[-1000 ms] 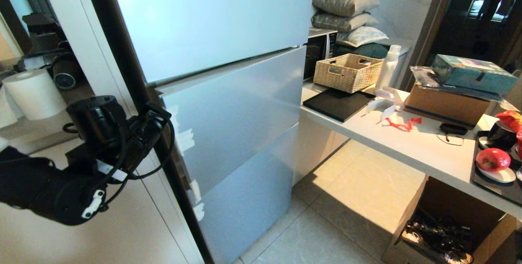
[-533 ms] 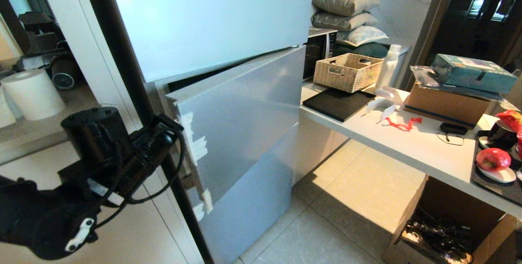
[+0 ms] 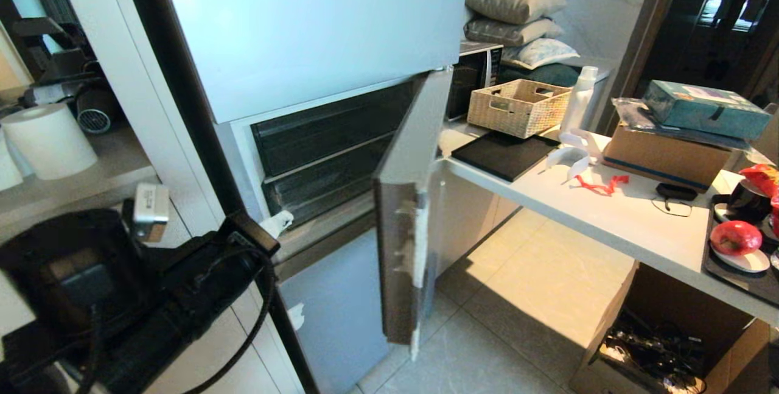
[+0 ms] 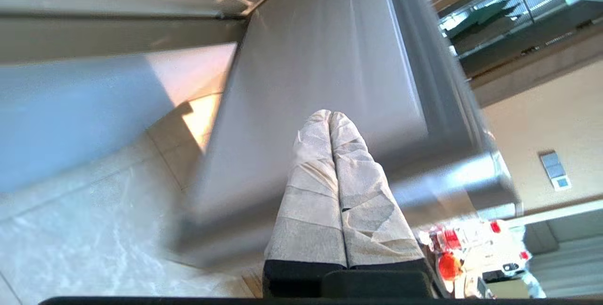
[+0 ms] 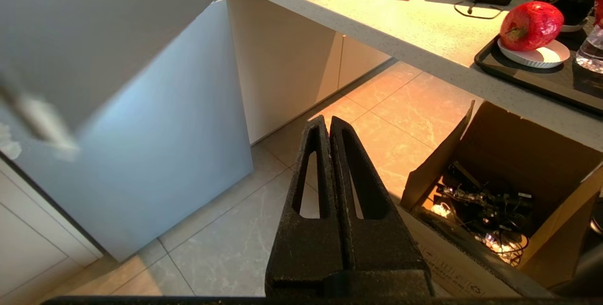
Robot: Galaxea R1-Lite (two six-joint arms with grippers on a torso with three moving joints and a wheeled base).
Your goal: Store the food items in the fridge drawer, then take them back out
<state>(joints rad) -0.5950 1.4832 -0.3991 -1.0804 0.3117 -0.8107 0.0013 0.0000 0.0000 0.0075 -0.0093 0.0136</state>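
The fridge's middle door (image 3: 405, 211) stands swung wide open. Behind it are two dark, stacked drawer fronts (image 3: 325, 153), both pushed in. My left gripper (image 3: 277, 222), its fingers wrapped in white tape, is shut and empty at the lower left corner of the opened compartment. In the left wrist view the left gripper (image 4: 330, 114) points at the door's face. A glossy red apple (image 3: 736, 237) sits on a white plate on a black tray (image 3: 739, 281) at the counter's right end. My right gripper (image 5: 329, 121) hangs shut and empty over the floor tiles, with the apple (image 5: 531, 26) off to its side.
The open door juts into the aisle between fridge and white counter (image 3: 608, 214). An open cardboard box (image 3: 669, 333) of cables stands under the counter. A wicker basket (image 3: 518, 106), a bottle, boxes and a red snack bag (image 3: 764, 178) crowd the counter. Shelves with a paper roll (image 3: 48, 138) are at left.
The fridge's middle door has gone from shut to wide open. My left arm has drawn back toward the camera, its shut gripper now clear of the door's edge.
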